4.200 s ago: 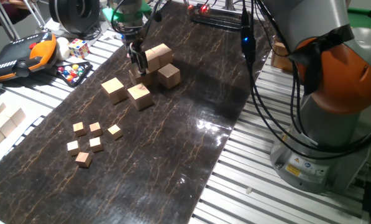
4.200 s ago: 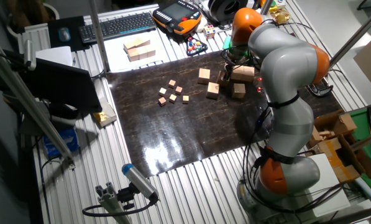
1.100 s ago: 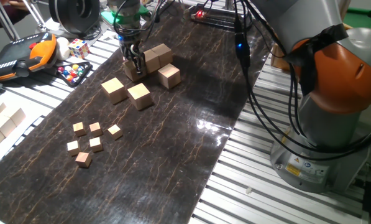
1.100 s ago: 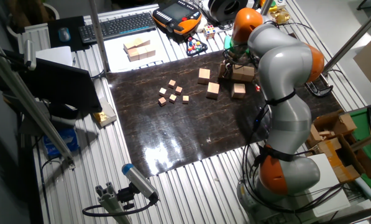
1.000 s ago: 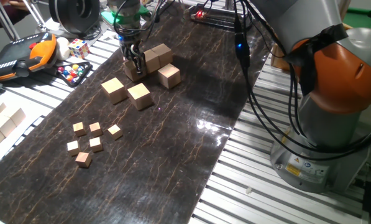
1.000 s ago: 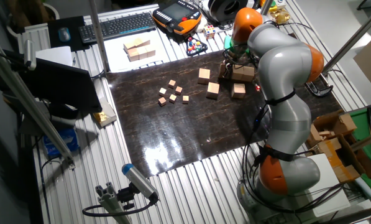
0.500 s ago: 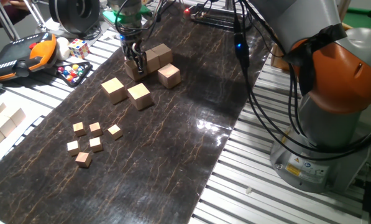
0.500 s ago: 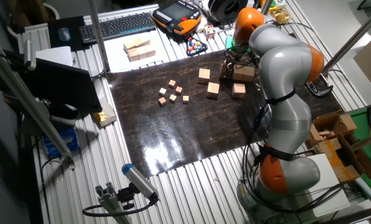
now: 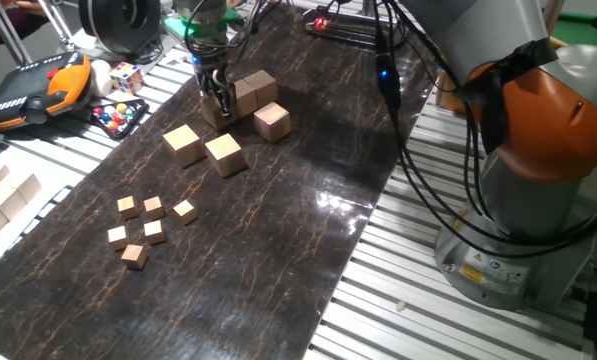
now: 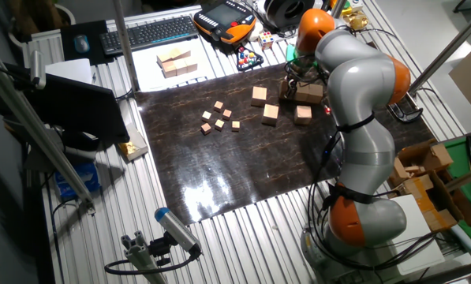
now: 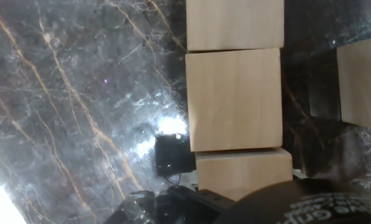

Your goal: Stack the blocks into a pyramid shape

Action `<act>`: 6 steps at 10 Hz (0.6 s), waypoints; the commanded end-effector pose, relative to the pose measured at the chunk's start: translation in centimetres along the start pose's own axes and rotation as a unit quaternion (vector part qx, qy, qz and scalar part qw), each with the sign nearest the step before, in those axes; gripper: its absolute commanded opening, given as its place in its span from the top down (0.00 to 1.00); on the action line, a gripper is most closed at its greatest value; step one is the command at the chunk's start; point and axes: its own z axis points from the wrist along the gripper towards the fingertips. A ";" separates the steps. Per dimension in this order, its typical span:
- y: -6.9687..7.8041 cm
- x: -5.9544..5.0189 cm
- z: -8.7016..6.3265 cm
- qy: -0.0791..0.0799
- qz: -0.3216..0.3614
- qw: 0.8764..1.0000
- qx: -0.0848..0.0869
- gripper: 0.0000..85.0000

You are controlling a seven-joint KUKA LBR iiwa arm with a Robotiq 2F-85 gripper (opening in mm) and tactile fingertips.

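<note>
My gripper (image 9: pixel 216 100) (image 10: pixel 289 87) reaches down at the far end of the dark mat, its fingers around the left-hand block (image 9: pixel 214 110) of a tight group of blocks (image 9: pixel 255 88). The hand view shows this group as a row: one block at the top edge (image 11: pixel 235 23), a middle block (image 11: pixel 235 99), and the block at my fingers (image 11: pixel 244 173), partly hidden by the hand. One dark finger (image 11: pixel 173 155) lies flush against that block's side. Three more blocks stand apart (image 9: pixel 183 143) (image 9: pixel 225 153) (image 9: pixel 271 120).
Several small wooden cubes (image 9: pixel 143 228) (image 10: pixel 218 117) lie nearer on the mat. A multicoloured puzzle cube (image 9: pixel 126 76), an orange teach pendant (image 9: pixel 38 88) and wooden pieces (image 9: pixel 3 205) sit off the mat's left side. The arm's base (image 9: pixel 538 170) stands at the right.
Over four seconds the gripper shifted slightly left and away with the block under it. In the last second it barely moved.
</note>
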 end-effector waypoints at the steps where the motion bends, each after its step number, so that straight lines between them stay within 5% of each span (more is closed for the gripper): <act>1: 0.0 0.0 0.0 0.001 -0.001 1.000 0.000 0.99; 6: 0.0 -0.1 0.1 0.002 -0.012 1.000 0.001 0.99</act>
